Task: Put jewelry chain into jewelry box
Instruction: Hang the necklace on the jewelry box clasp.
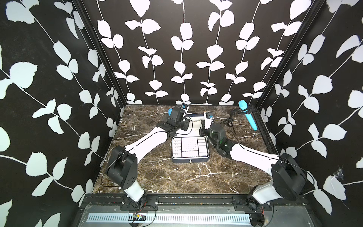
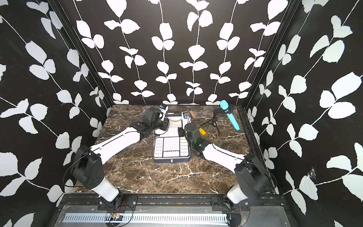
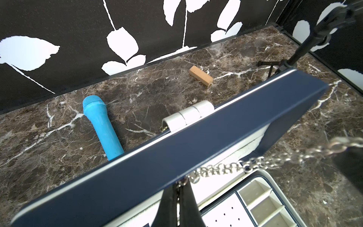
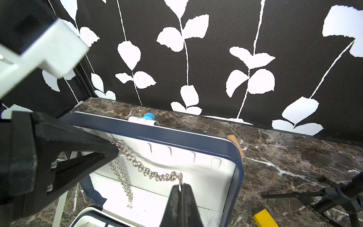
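The navy jewelry box stands open mid-table, with its white tray in front and its lid upright behind. The silvery jewelry chain hangs stretched between both grippers, in front of the lid's white lining. My left gripper is shut on it partway along. A loose tail dangles from there. My right gripper is shut on the chain's end ring.
A blue microphone sits on a black tripod stand at the back right. Another blue microphone lies behind the lid, near a tan block. A yellow block lies right of the box.
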`<move>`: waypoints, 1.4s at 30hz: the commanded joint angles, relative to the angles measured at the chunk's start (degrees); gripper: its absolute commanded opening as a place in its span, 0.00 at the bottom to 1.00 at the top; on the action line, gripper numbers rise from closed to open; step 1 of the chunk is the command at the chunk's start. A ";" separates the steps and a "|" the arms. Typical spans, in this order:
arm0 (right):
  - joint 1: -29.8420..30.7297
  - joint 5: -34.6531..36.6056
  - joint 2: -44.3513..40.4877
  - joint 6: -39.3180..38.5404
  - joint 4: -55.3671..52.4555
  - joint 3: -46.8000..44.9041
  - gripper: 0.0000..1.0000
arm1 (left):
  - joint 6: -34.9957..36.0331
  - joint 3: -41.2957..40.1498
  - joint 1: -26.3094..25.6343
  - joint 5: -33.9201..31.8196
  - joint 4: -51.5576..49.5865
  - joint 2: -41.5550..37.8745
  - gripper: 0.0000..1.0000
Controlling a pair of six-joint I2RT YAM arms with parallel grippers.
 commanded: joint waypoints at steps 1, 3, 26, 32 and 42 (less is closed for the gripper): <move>-0.35 0.88 0.35 0.69 2.92 0.60 0.00 | -0.10 2.08 0.21 0.07 0.78 0.38 0.00; -0.47 0.81 0.43 0.81 2.92 0.49 0.00 | -0.16 2.26 0.19 -0.04 0.92 0.84 0.00; -0.55 -2.19 1.96 2.84 2.61 0.80 0.00 | -1.39 1.55 0.20 -2.77 -1.12 0.66 0.29; -0.56 -3.06 2.26 3.41 1.90 1.23 0.00 | -1.43 0.49 0.15 -2.83 -1.51 -1.19 0.32; -0.52 -1.04 3.34 1.82 -1.19 1.71 0.00 | -2.65 -2.93 0.22 -4.12 -4.79 -9.55 0.44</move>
